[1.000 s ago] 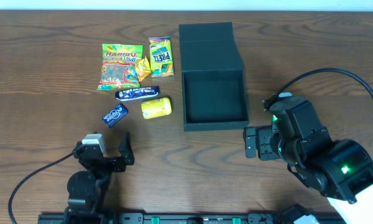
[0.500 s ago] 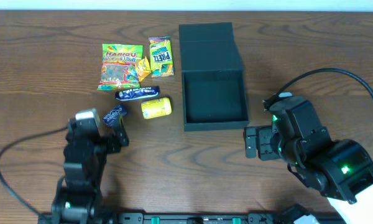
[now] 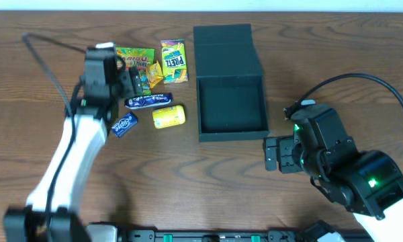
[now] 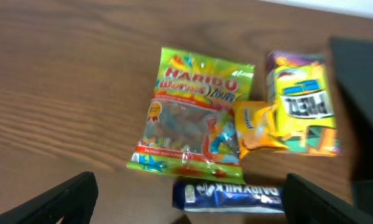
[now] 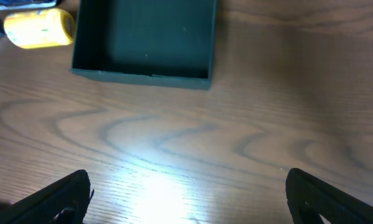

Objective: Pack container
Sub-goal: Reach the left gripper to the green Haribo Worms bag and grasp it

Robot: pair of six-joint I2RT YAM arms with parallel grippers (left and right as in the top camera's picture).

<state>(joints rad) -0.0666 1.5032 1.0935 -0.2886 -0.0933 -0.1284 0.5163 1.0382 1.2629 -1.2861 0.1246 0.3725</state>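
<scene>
container [image 3: 232, 106]: open and empty on the worktop [image 3: 188, 181], lid flapped back so snacks can drop in;
left fingers [image 4: 62, 199]: spread wide, gripping nothing; poised over the Haribo bag [image 4: 189, 115], likely first pick;
right fingers [image 5: 56, 199]: wide apart, empty; waiting just before the container

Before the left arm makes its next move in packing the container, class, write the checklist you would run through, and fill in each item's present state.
1. Lid of the container folded back: ok.
2. Inside of the container bare, room for snacks: ok.
3. The left gripper open, holding nothing: ok.
4. The left gripper over the Haribo bag: ok; height above it: cannot tell.
5. Haribo bag free of neighbours: not ok, the orange packet touches its right edge.
6. The right gripper open, apart from the container: ok.
</scene>
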